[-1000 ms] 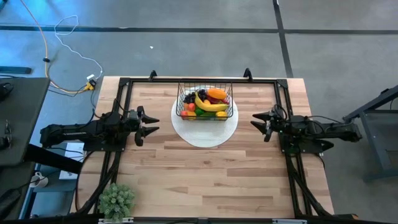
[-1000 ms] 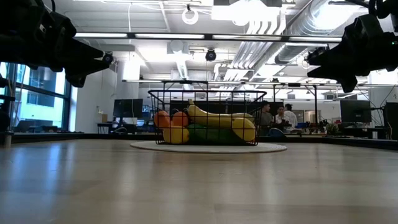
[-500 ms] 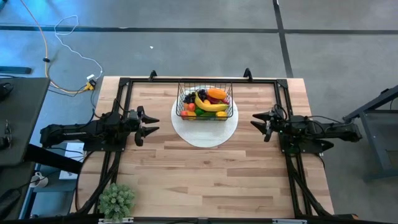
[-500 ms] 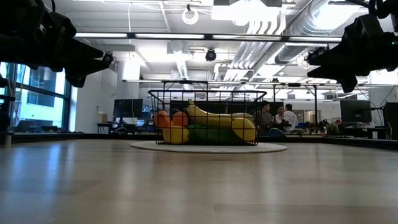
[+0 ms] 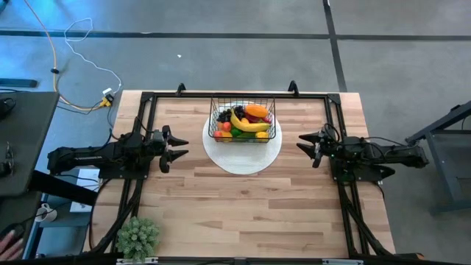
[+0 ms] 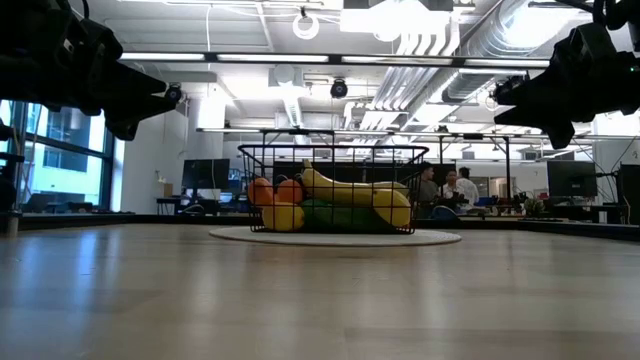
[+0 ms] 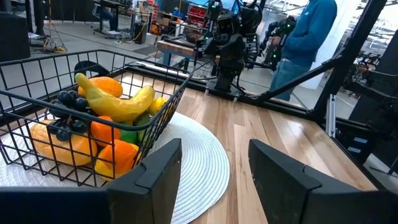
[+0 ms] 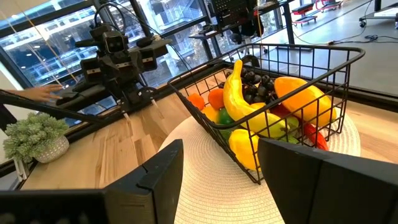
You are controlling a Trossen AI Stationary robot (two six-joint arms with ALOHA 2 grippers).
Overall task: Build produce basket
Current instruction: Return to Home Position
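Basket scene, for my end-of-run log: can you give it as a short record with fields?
basket: small black wire-mesh basket, upright on the round white woven plate
contents: yellow banana on top, orange fruit, dark grapes, other pieces beneath
left gripper: open, empty, left of the basket, apart
right gripper: open, empty, right of it, apart
other: green potted plant, near left corner
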